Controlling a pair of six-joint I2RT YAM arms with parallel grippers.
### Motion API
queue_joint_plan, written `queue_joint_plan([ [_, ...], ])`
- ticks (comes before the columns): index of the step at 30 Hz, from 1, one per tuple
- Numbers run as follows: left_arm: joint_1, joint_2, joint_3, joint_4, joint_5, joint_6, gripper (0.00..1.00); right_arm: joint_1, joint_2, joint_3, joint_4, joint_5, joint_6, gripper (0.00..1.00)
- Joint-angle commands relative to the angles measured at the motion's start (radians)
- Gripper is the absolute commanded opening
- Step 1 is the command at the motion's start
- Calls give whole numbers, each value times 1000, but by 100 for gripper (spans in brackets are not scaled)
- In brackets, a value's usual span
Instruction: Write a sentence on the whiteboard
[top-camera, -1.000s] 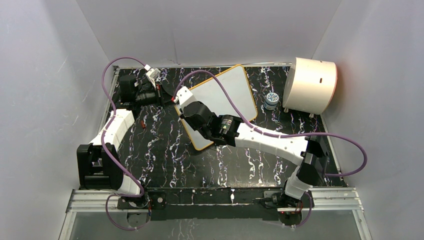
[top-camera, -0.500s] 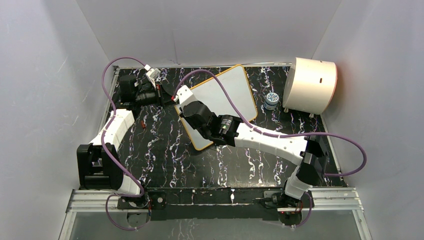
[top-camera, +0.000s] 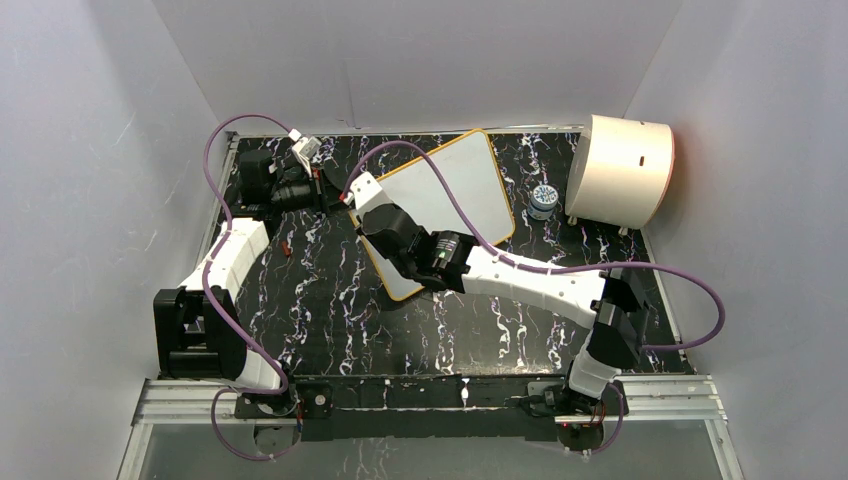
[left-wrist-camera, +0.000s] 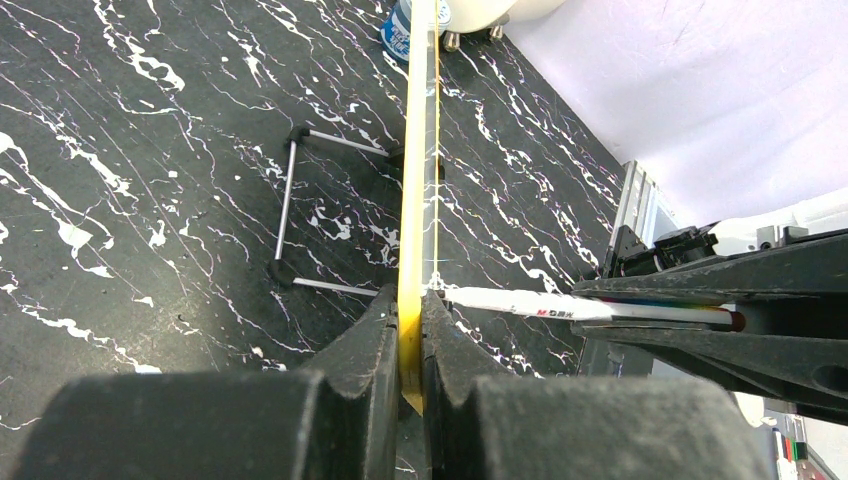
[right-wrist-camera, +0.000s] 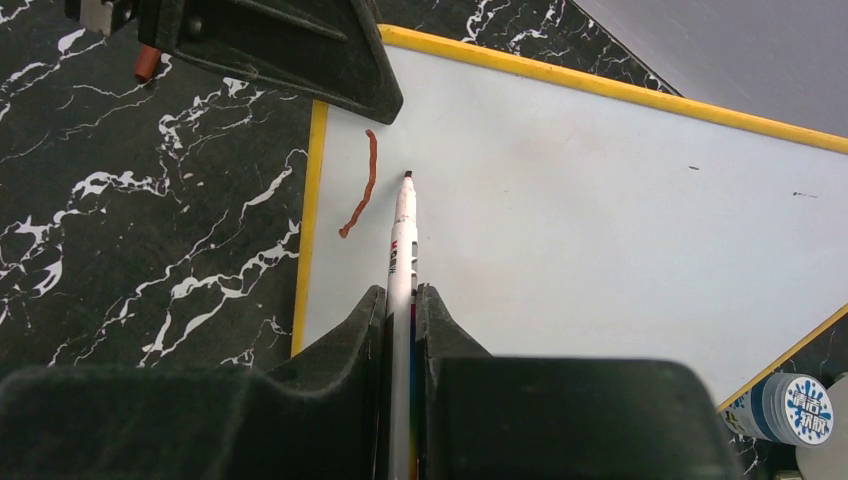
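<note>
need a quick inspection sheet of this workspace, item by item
surface: black marbled mat
job's things: whiteboard propped on wire stand; one red stroke near the clamped rim; marker tip at the board
clutter: jar and cream drum, far right
grippers: left gripper shut on whiteboard rim; right gripper shut on marker
cables: purple cable loops over the board
surroundings: plain walls on three sides
</note>
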Motion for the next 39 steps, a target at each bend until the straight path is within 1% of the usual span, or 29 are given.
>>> queue_joint_plan([
  [1, -36, 10, -17, -109, 12, 61, 0, 3, 6, 41, 50, 38, -10, 0],
  [25, -38, 15, -16, -111, 12, 62, 0, -2, -26, 17, 97, 73, -10, 0],
  [30, -39, 13, -17, -111, 14, 62, 0, -6, -22, 23, 87, 83, -10, 0],
  [39, -41, 12, -17, -111, 13, 62, 0, -8, -3, 35, 55, 51, -10, 0],
])
